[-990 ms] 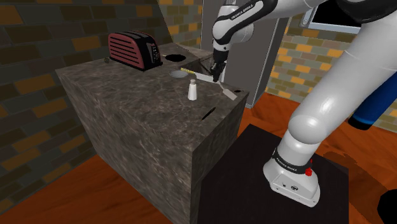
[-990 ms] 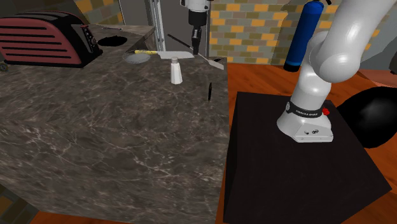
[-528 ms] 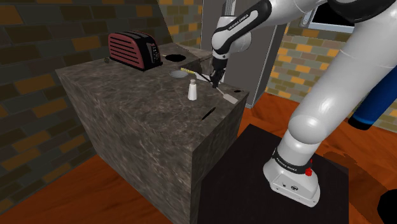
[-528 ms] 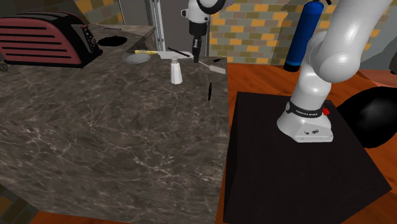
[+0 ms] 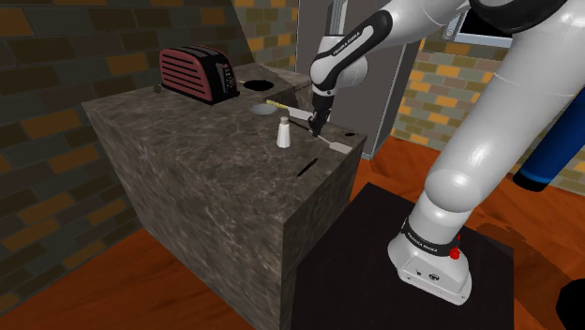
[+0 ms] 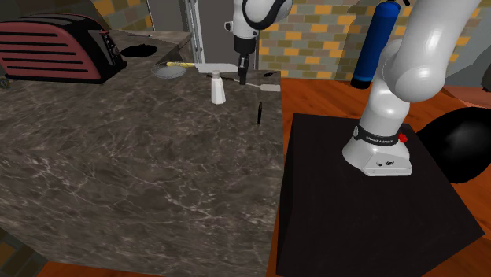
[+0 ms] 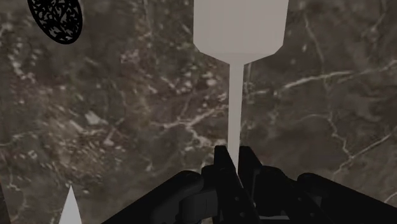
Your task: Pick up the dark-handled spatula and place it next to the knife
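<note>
Projecting from clenched fingers [image 7: 222, 170] that grip its thin shaft, the spatula [image 7: 238, 25] sits blade-forward low over the dark veined counter [image 5: 206, 169], near its corner. White shaker [image 5: 282, 132] stands near; yellow-handled knife [image 5: 281, 106] lies beyond.

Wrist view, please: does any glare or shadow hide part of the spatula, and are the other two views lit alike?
Wrist view: the spatula is evenly pale grey, without glare, and casts no visible shadow on the counter. Shoulder view: lit well enough, its brick walls clearly visible. Second exterior view: a little brighter, the counter's veins plain.
</note>
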Controlling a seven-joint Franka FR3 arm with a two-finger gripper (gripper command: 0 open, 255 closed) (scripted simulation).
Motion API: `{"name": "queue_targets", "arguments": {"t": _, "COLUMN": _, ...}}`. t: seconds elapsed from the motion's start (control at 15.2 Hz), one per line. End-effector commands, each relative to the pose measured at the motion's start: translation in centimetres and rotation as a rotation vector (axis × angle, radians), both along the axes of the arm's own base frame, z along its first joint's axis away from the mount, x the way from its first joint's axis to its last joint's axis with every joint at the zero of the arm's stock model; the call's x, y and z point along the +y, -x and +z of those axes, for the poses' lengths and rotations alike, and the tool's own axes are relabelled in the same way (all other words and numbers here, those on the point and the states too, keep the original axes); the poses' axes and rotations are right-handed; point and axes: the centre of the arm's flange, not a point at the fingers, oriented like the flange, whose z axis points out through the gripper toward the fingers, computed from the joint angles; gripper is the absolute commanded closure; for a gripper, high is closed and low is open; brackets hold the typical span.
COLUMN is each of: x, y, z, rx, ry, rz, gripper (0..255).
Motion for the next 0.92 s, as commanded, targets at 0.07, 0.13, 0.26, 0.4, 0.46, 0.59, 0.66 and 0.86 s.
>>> {"name": "queue_targets", "arguments": {"t": 0.07, "x": 0.0, "y": 0.0, "z": -0.1, "rx": 0.000, "ry": 0.000, "rz": 0.000, "gripper": 255}}
{"name": "queue_targets", "arguments": {"t": 0.13, "x": 0.0, "y": 0.0, "z": -0.1, "rx": 0.000, "ry": 0.000, "rz": 0.000, "gripper": 255}}
{"name": "queue_targets", "arguments": {"t": 0.26, "x": 0.0, "y": 0.0, "z": 0.0, "rx": 0.000, "ry": 0.000, "rz": 0.000, "gripper": 255}}
{"name": "queue_targets", "arguments": {"t": 0.4, "x": 0.0, "y": 0.0, "z": 0.0, "rx": 0.000, "ry": 0.000, "rz": 0.000, "gripper": 0}}
{"name": "queue_targets", "arguments": {"t": 0.46, "x": 0.0, "y": 0.0, "z": 0.0, "rx": 0.000, "ry": 0.000, "rz": 0.000, "gripper": 0}}
{"name": "queue_targets", "arguments": {"t": 0.59, "x": 0.0, "y": 0.0, "z": 0.0, "rx": 0.000, "ry": 0.000, "rz": 0.000, "gripper": 0}}
{"name": "queue_targets", "arguments": {"t": 0.66, "x": 0.0, "y": 0.0, "z": 0.0, "rx": 0.000, "ry": 0.000, "rz": 0.000, "gripper": 0}}
{"name": "queue_targets", "arguments": {"t": 0.86, "x": 0.0, "y": 0.3, "z": 3.9, "rx": 0.000, "ry": 0.000, "rz": 0.000, "gripper": 0}}
